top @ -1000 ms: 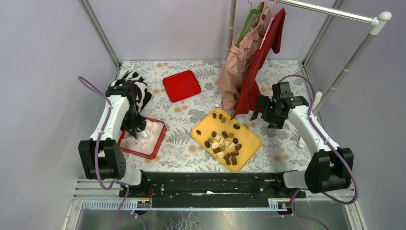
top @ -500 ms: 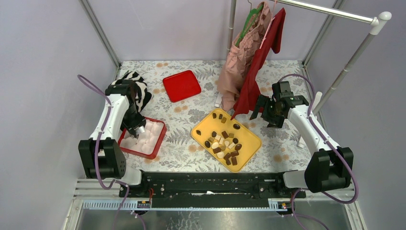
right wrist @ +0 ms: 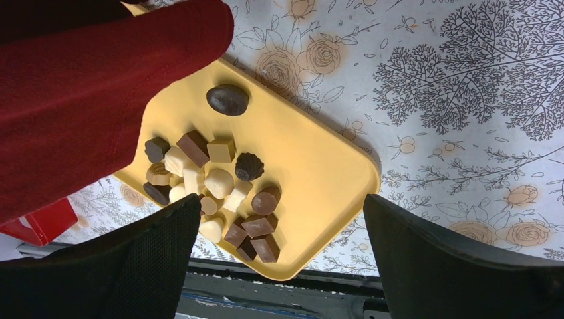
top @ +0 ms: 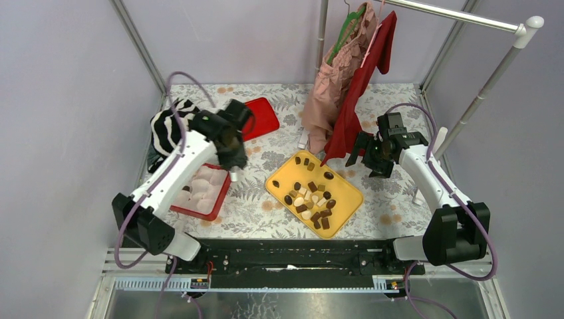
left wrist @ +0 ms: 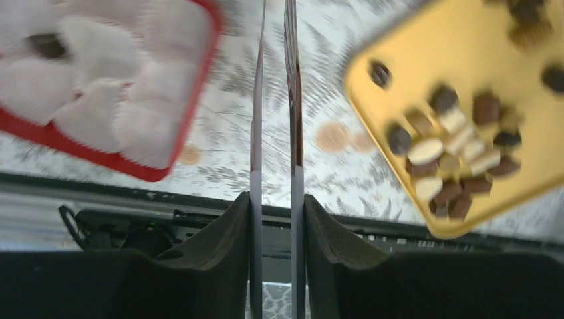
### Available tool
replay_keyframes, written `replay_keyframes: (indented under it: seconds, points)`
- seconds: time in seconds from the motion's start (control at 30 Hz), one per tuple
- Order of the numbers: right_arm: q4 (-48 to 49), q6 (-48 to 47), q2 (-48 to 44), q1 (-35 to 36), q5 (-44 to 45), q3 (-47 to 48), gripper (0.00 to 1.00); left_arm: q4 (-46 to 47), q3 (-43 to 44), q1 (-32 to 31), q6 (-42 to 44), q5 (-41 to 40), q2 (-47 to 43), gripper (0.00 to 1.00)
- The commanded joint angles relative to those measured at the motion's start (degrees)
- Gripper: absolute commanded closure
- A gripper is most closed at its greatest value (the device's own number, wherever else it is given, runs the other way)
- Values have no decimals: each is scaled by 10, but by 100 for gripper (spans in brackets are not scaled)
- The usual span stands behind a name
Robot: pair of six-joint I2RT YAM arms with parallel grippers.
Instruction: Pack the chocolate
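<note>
**Chocolate**: heaped on the yellow tray, mid-table. One dark piece already sat in the white cups of the red box.

**Your left hand**: fingers narrow, nothing between them, poised above the table between box and tray.

**Your right hand**: spread wide, empty, over the tray's far right end, beside the red garment.

**Risks, as judged:** the pieces lay touching, so a pinch could nudge neighbours or lift two. Rounded ones could slip. The garment's hem hung at the tray's far edge and could snag your right hand.

**Surface:** floral-print cover.

**Room:** pale walls, clothes rail, pink garment, striped cloth, red lid.
</note>
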Motion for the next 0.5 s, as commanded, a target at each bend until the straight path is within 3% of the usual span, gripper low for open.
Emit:
replay_keyframes:
  seconds: [0.0, 0.23, 0.47]
  points:
    - [9, -8, -8, -2, -10, 20, 0, 68, 3, -113, 36, 33, 17, 66]
    - [9, -8, -13, -2, -11, 17, 0, 104, -34, -204, 83, 134, 31, 66]
    - [10, -8, -13, -2, -14, 13, 0, 110, -51, -237, 85, 179, 38, 59]
